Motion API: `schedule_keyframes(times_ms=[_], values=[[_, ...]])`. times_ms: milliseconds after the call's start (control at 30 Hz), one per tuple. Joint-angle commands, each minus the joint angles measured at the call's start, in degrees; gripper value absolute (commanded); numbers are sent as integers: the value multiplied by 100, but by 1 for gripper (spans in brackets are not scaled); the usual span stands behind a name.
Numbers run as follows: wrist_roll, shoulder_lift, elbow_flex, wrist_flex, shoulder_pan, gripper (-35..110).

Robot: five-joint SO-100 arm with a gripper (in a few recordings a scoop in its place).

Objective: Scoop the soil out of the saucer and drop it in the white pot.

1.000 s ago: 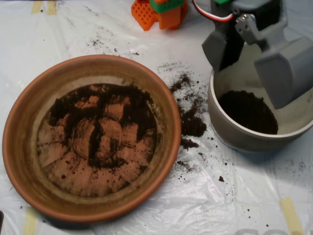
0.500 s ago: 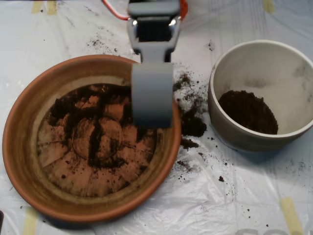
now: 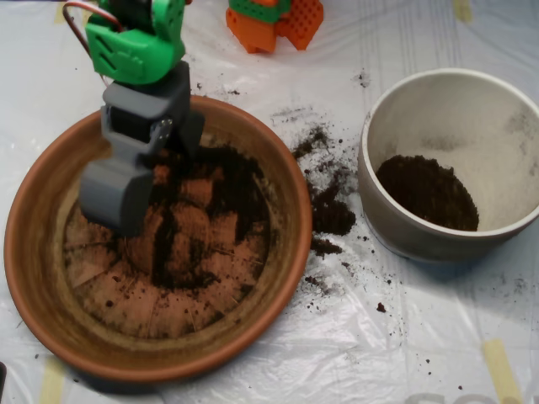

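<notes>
The terracotta saucer [image 3: 34,278] lies at the left, with dark soil [image 3: 226,195] smeared over the middle and upper part of its ridged base. My grey scoop [image 3: 150,187] hangs low over the saucer's upper left. It is open: one shell stands at the left over the base and the other, darker, sits near the far rim. The green arm link [image 3: 135,46] rises above it. The white pot [image 3: 396,240] stands at the right, apart from the scoop, and holds a mound of soil [image 3: 428,192] on its bottom.
Spilled soil [image 3: 330,212] lies on the white plastic sheet between the saucer and the pot. An orange and green block part [image 3: 274,21] sits at the top edge. Tape strips [image 3: 498,366] mark the sheet at the lower right.
The scoop swung left from over the white pot, crossed the saucer's right rim, and now sits lower over the saucer's upper left. The soil in the pot is now uncovered.
</notes>
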Motion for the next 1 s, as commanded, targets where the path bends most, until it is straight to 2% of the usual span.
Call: schedule_keyframes(times_ms=[0, 133, 600, 967], values=[[123, -202, -26, -439, 413, 41], [193, -782, -193, -686, 615, 40], [237, -2250, -1687, -176, 1362, 34], [193, -1986, -1283, -281, 1389, 10]])
